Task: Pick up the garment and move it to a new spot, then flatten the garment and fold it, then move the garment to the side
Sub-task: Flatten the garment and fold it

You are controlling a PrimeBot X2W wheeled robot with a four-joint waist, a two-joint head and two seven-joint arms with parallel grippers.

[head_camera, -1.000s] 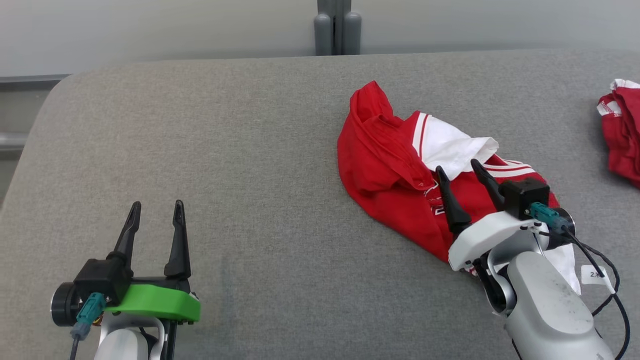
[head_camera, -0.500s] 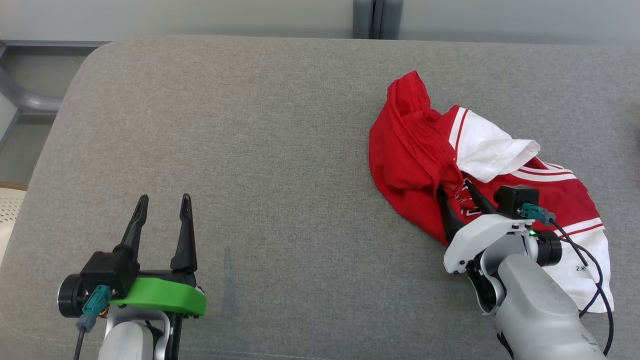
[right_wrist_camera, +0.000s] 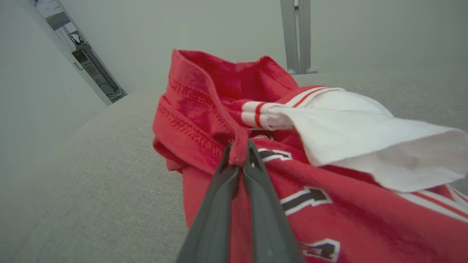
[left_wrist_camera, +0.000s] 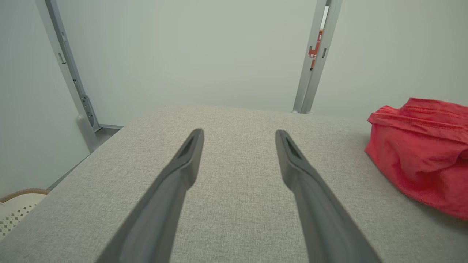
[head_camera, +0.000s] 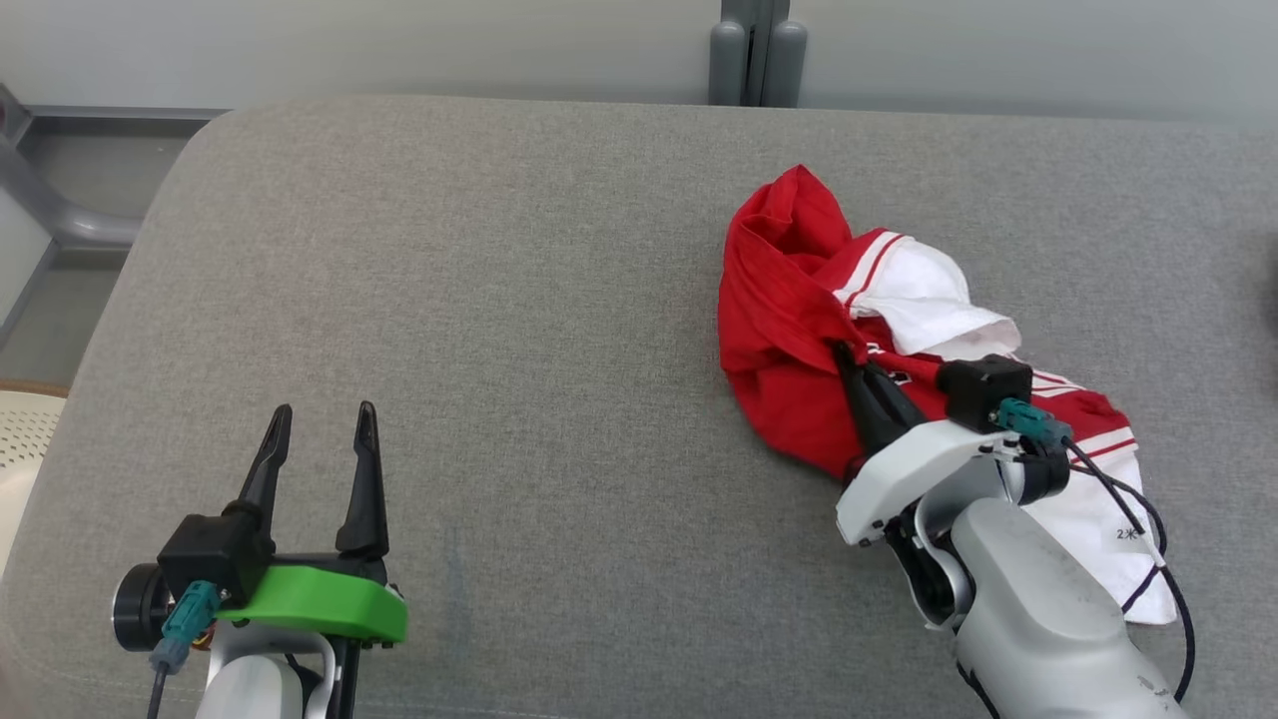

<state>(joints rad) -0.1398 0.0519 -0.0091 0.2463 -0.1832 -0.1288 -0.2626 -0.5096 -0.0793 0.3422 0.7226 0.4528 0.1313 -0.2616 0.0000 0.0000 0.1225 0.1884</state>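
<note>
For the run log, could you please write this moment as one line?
step: pick up garment; right claw: shut on a red fold; left claw: open, empty; garment: crumpled

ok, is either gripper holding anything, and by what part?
Right gripper is shut on the garment, pinching a bunched red fold near its middle. Left gripper is open, holding nothing.

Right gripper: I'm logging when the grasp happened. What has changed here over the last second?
The right gripper, open over the garment a second ago, has pressed in and shut on a red fold, bunching the cloth toward the grip. The head camera also shifted. The left gripper stayed open and empty over the grey cushion.
</note>
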